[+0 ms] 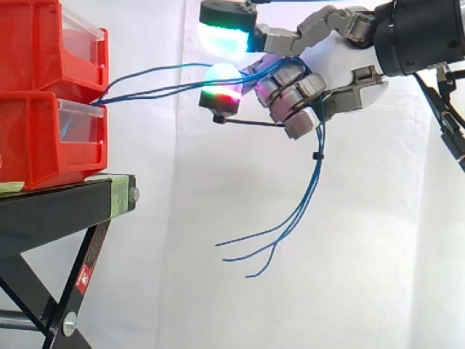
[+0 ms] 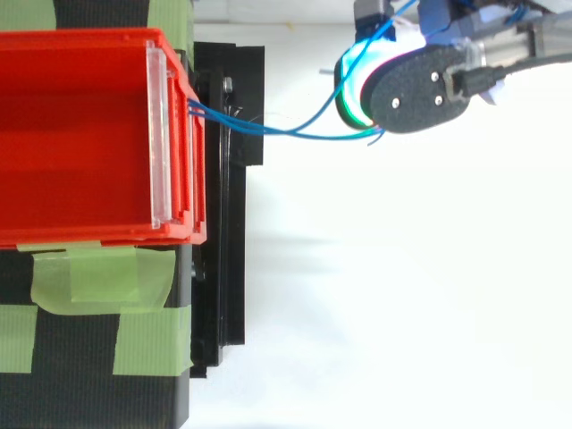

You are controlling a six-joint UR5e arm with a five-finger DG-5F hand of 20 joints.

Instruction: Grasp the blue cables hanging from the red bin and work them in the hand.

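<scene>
Thin blue cables [image 1: 156,82] run from the gap between the stacked red bins [image 1: 51,94] rightward into my hand [image 1: 320,80]. The fingers are curled round the cables, and a glowing green and red pad [image 1: 222,86] presses near them. Below the hand the loose cable ends [image 1: 290,218] hang down and curve left, bound by a small black tie. From above, the blue cables [image 2: 286,132] leave the front of the red bin [image 2: 89,134] and reach the hand [image 2: 420,89] at the upper right.
The bins sit on a black stand [image 1: 65,211] with green tape [image 2: 107,295] on its top. A white curtain backs the scene. Open space lies below and to the right of the stand.
</scene>
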